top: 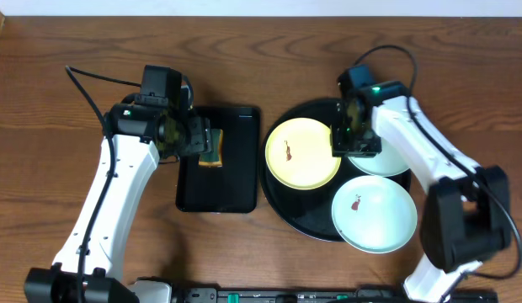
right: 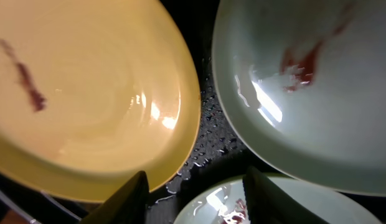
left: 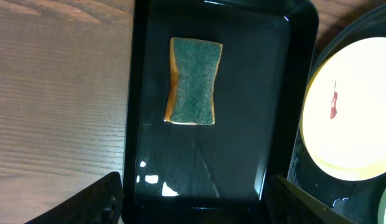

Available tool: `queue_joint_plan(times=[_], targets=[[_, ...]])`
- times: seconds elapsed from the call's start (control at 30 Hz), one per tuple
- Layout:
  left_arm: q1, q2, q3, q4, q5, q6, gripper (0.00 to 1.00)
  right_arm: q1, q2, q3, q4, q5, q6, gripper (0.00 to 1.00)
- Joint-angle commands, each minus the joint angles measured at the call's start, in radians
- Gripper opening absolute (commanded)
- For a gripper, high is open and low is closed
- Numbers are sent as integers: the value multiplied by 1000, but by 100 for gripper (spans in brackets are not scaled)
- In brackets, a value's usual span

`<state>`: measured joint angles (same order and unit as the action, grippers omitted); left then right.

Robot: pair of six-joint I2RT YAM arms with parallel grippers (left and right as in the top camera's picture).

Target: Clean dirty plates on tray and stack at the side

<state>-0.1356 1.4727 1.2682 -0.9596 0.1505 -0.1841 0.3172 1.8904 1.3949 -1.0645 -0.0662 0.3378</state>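
Three smeared plates lie on the round tray [top: 284,210] at right, seen from overhead: the yellow plate [top: 303,153] at left, the far mint plate [top: 394,162] and the near mint plate [top: 375,215]. None is stacked on the bare table [top: 480,59] at the side. The right gripper [top: 350,139] hangs low over the far mint plate's left edge, just beside the yellow one, while the left gripper [top: 200,139] hovers above the sponge [top: 213,151] in the rectangular tray [top: 219,189]. From the left wrist, the jaws stand wide and empty, with the sponge lying ahead of them rather than between them. A descent off centre would likely shove it along the glossy tray instead of catching it. From the right wrist, the jaws stand partway apart with a mint plate's rim between them, though whether they bite on it cannot be told. Water beads on the black surface between the plates, and the yellow rim lies close to the left finger [right: 127,199]. A slick rim could slip from a shallow pinch, or a lift could knock the neighbouring plate.
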Motion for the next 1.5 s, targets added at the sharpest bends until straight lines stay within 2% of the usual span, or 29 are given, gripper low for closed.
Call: queue_joint_plan(times=[0.0, 0.27, 0.5, 0.7, 0.87, 1.03, 1.47], targets=[[-2, 18, -6, 1, -13, -5, 75, 12, 46, 3, 4, 36, 62, 39], [-2, 24, -6, 0, -13, -5, 75, 16, 92, 1, 57, 36, 62, 36], [-2, 24, -6, 0, -13, -5, 75, 48, 92, -7, 78, 40, 63, 26], [-2, 24, -6, 0, -13, -5, 75, 87, 92, -8, 69, 44, 71, 26], [-2, 24, -6, -3, -13, -5, 75, 90, 92, -9, 56, 131, 97, 27], [-2, 24, -6, -3, -13, -5, 75, 86, 90, -1, 96, 85, 96, 25], [-2, 24, -6, -3, -13, -5, 75, 70, 74, 27, -14, 88, 96, 29]])
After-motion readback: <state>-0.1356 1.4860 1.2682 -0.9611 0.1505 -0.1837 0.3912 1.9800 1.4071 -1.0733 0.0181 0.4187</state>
